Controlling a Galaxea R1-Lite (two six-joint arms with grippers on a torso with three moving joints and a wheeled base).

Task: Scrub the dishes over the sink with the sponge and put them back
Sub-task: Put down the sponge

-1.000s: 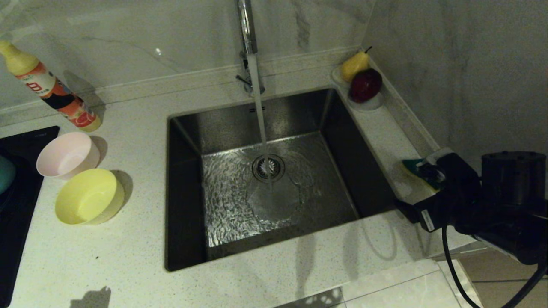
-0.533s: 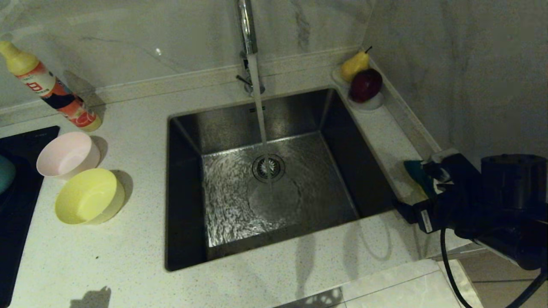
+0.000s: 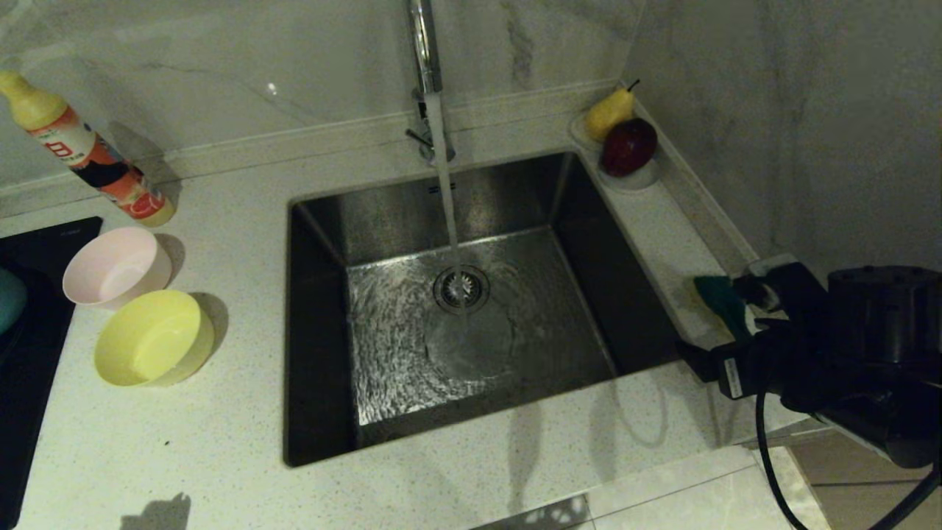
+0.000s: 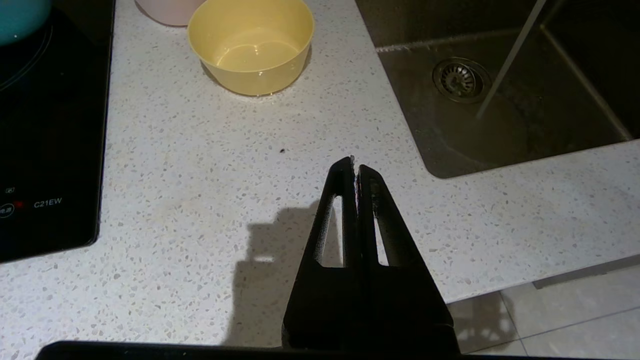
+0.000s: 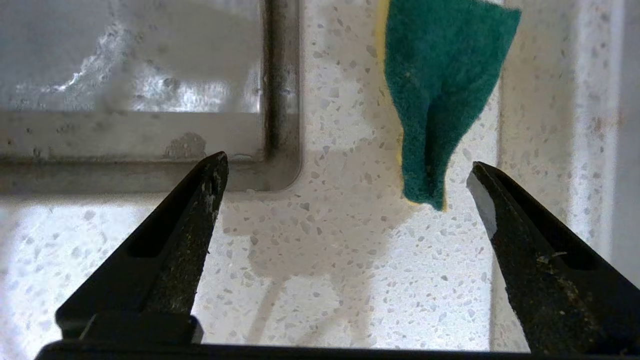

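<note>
Bowls sit on the table left of the sink [image 3: 456, 309]: the pink bowl [image 3: 116, 266] behind, the yellow bowl [image 3: 153, 338] just in front of it, and the blue bowl [image 3: 10, 298] at the view's far left edge on a black cooktop [image 3: 29, 353]. Near them the left gripper [image 4: 355, 170] hangs over bare table with its fingers pressed together, empty. Water runs from the tap [image 3: 425, 51] onto the drain. On the ledge right of the sink, the sponge [image 5: 440, 95] lies green face up, one end between the fingertips of the right gripper [image 5: 345, 187], which gapes wide and grips nothing.
</note>
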